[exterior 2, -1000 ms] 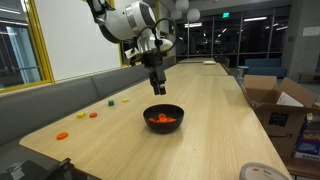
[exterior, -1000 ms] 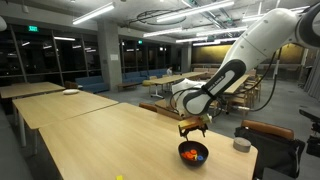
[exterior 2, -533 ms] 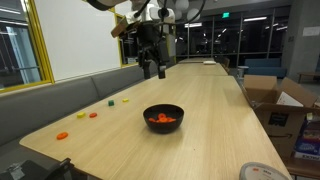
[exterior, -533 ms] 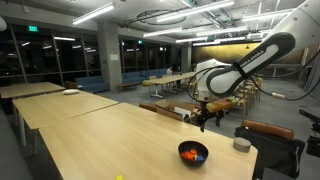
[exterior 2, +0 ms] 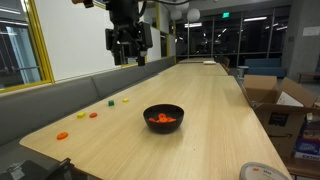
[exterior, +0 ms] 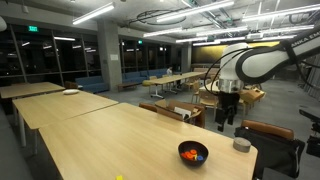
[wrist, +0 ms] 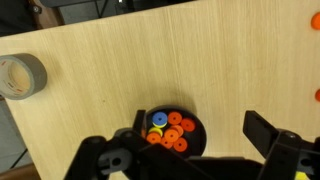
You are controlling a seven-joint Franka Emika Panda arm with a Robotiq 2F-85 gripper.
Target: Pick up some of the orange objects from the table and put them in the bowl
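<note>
I had the gripper (exterior 2: 128, 58) hanging high above the table (exterior 2: 215, 105) with its jaws spread wide and nothing between them. In the wrist view the two fingers (wrist: 272, 133) stood far apart at the bottom of the picture, their bases cut off by the frame.

Below and off to one side sat the bowl (wrist: 141, 122), with orange objects (wrist: 174, 136) and a yellow piece among them inside. Bare wood lay all around it, so there was open room on every side.

A grey roll (wrist: 20, 77) lay near the table's end edge, well apart from the bowl. More orange objects (exterior 2: 62, 135) lay near the long edge on the bench side, with a green piece (exterior 2: 109, 102) and a yellow piece (exterior 2: 126, 99) farther along. In the wrist view two orange bits (wrist: 316, 20) were clipped by the right border.

In an exterior view the bowl (exterior: 186, 158) sat close to the table's end, beside a chair back (exterior: 268, 128). Cardboard boxes (exterior 2: 272, 105) stood off the far long edge. The upper arm ran out of frame.
</note>
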